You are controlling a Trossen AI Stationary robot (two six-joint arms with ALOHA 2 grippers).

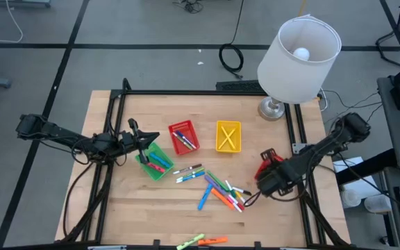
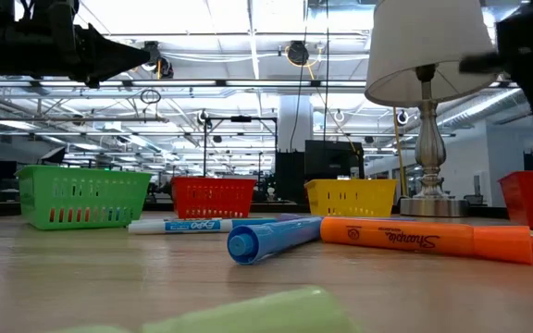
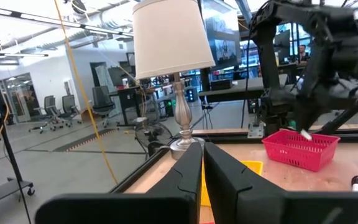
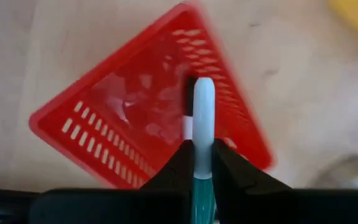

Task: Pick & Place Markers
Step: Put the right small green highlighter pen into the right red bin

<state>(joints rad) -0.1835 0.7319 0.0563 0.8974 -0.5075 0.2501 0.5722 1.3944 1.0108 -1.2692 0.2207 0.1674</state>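
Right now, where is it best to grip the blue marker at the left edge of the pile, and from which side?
Take the blue marker at mid-barrel, straight down from above, jaws set across its width. It lies flat and slanted on the table, with bare wood toward the left arm. Other markers crowd its other side. The right gripper already holds a white marker.

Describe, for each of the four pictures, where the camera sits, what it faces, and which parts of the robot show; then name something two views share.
High: overhead, straight down on table, both arms.
Low: table height, across markers to green basket; arms dark above.
Left wrist: above the green basket, facing lamp; left gripper shut.
Right wrist: looking down on a red basket; right gripper holds white marker.
Shared: lamp, high and low.
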